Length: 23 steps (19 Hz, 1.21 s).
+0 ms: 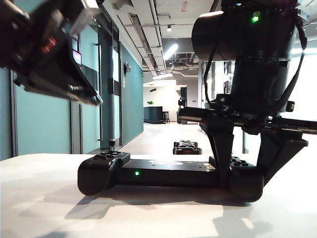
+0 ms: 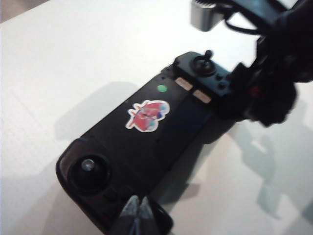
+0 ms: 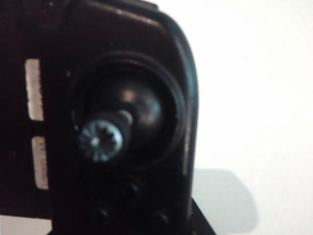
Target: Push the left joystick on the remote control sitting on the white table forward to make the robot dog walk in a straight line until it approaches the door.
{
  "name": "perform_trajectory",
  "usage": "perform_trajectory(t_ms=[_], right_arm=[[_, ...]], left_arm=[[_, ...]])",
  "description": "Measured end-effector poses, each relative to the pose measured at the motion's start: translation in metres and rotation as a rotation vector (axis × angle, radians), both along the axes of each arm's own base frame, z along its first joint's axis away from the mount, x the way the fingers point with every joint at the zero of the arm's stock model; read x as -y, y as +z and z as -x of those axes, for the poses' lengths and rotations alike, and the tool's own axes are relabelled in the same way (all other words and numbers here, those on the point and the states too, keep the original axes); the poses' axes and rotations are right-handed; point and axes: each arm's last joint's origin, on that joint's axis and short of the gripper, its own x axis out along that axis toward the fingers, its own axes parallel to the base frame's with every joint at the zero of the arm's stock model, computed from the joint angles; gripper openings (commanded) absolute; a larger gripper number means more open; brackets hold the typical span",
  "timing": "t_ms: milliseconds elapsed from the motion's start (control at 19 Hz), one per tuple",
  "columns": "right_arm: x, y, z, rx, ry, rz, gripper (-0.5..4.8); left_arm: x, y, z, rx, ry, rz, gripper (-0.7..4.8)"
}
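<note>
Teal walls line a long corridor running away behind the white worktop (image 1: 39, 198). The right gripper (image 1: 242, 181) straddles the right lobe of the remote control (image 1: 163, 173), one finger on each side, clamping it down on the worktop. The left gripper (image 1: 91, 99) hangs above and to the outer side of the left lobe, well apart from it, and in its wrist view its tips (image 2: 138, 215) look pressed together. The robot dog (image 1: 187, 147) crouches low on the corridor floor beyond the remote.

The left joystick (image 1: 112, 144) stands upright and untouched. We judge the closed tips should come down just behind its knob (image 2: 88, 166), then nudge it steadily away along the corridor line without sideways drift, while the right gripper keeps the body from sliding.

We cannot pick out which door is meant. The dog's legs are too small to read. The right wrist view shows the right stick (image 3: 100, 141) and the lobe around it, blurred and close, and only the edge of one of its own fingers.
</note>
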Motion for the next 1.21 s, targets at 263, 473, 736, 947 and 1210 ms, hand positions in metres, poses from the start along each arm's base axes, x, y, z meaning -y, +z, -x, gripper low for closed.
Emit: perform_trajectory(t_ms=[263,473,736,947,1210], right_arm=[[0.0,0.0,0.0,0.0,0.001,0.001,1.97],[0.0,0.0,0.0,0.0,0.019,0.009,1.97],[0.001,0.0,0.001,-0.004,0.022,0.016,1.98],[0.001,0.0,0.001,-0.005,0.022,0.018,1.97],[0.001,0.0,0.001,-0.006,0.022,0.018,1.98]], left_arm=[[0.01,-0.024,-0.017,-0.027,-0.023,-0.053,-0.05],[0.015,-0.039,-0.029,-0.033,-0.047,-0.04,-0.06],[0.007,-0.048,-0.042,-0.048,-0.039,-0.016,-0.05],[0.0,-0.048,-0.047,-0.059,-0.067,0.046,-0.05],[0.001,-0.046,-0.046,-0.063,-0.134,0.086,-0.06]])
